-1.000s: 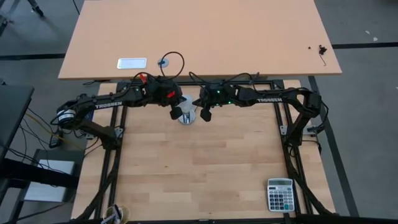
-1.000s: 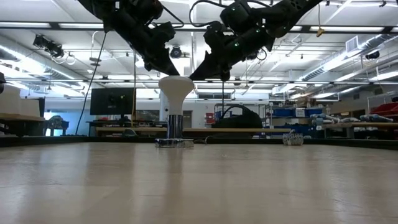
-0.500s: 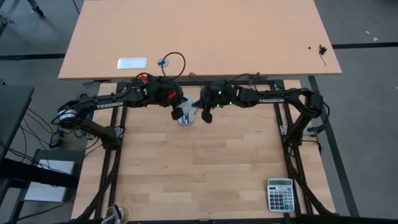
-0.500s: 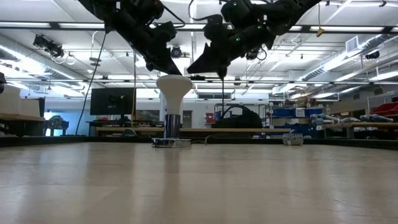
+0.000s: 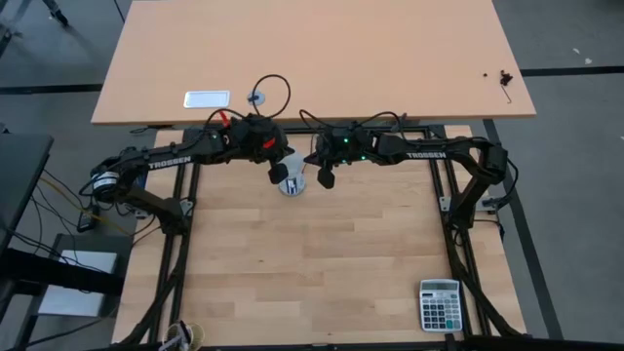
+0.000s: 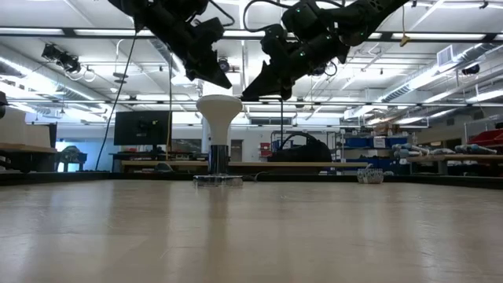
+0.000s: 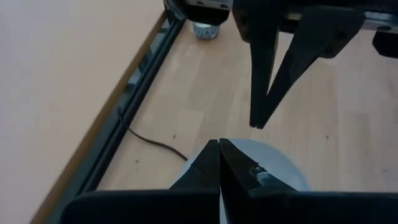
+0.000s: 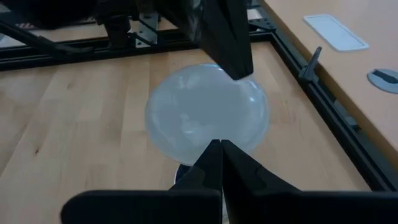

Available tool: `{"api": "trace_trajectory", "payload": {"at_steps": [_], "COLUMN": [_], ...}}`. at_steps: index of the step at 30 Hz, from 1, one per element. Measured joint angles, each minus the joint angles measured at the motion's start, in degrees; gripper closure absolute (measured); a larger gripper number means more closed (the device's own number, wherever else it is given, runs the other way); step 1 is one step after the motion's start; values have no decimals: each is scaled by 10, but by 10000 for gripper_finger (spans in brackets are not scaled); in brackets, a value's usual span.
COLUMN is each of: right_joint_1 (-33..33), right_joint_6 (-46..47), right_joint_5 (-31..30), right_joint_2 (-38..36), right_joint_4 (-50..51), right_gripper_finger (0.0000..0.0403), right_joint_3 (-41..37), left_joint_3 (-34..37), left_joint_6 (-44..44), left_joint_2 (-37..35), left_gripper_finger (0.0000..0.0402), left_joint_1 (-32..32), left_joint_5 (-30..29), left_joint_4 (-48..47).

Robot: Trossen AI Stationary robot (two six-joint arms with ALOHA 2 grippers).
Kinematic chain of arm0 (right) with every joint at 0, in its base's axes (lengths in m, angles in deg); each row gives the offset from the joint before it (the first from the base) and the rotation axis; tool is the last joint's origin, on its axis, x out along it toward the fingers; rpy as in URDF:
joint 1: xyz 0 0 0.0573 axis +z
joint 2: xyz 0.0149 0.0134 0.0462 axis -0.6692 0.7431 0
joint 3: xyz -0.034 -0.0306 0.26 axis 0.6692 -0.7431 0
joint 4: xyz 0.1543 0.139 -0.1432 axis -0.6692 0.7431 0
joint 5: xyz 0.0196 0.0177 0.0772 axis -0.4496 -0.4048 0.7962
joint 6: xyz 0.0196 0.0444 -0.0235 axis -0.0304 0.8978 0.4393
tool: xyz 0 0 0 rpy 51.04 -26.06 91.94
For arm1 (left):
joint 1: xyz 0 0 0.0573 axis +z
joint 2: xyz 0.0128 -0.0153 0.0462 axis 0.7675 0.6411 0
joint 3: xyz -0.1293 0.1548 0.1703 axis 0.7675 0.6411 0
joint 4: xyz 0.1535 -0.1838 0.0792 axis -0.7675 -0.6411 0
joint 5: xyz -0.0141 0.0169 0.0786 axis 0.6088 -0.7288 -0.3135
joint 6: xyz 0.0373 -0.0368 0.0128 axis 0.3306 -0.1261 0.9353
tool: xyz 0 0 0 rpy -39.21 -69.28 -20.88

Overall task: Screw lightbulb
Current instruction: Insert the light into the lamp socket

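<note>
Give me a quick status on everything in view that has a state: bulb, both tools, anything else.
lightbulb: upright in its socket base, head up, not held.
socket base: flat on the table.
left tool: shut, above the bulb, clear of it.
right tool: shut, above and beside the bulb head, empty.
calculator: flat at the table's near right corner.

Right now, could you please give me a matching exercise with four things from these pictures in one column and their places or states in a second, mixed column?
Things:
1. lightbulb
2. left gripper
3. right gripper
4. calculator

Places or states:
A. lies near a corner of the wooden table, far from both arms
B. stands upright on a metal base, head up
C. fingers shut, above the bulb on the left arm's side
D. fingers shut, above the bulb on the right arm's side

Pairs: 1-B, 2-C, 3-D, 4-A
</note>
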Motion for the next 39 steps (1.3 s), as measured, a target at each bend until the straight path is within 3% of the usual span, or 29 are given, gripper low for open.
{"api": "trace_trajectory", "payload": {"at_steps": [15, 20, 27, 39], "right_joint_1": [0, 0, 0, 0], "right_joint_6": [4, 6, -16, -9], "right_joint_5": [24, 28, 28, 26], "right_joint_2": [0, 0, 1, 29], "right_joint_4": [2, 3, 98, 88], "right_gripper_finger": [394, 394, 394, 394], "right_joint_3": [0, 5, 81, 76], "left_joint_3": [-30, -29, -12, -12], "left_joint_6": [16, 15, 11, 0], "left_joint_2": [3, 7, 12, 12], "left_gripper_finger": [402, 402, 402, 402], "left_joint_1": [1, 8, 9, 8], "left_joint_5": [-30, -32, -42, -48], "left_joint_4": [-116, -113, -98, -108]}}
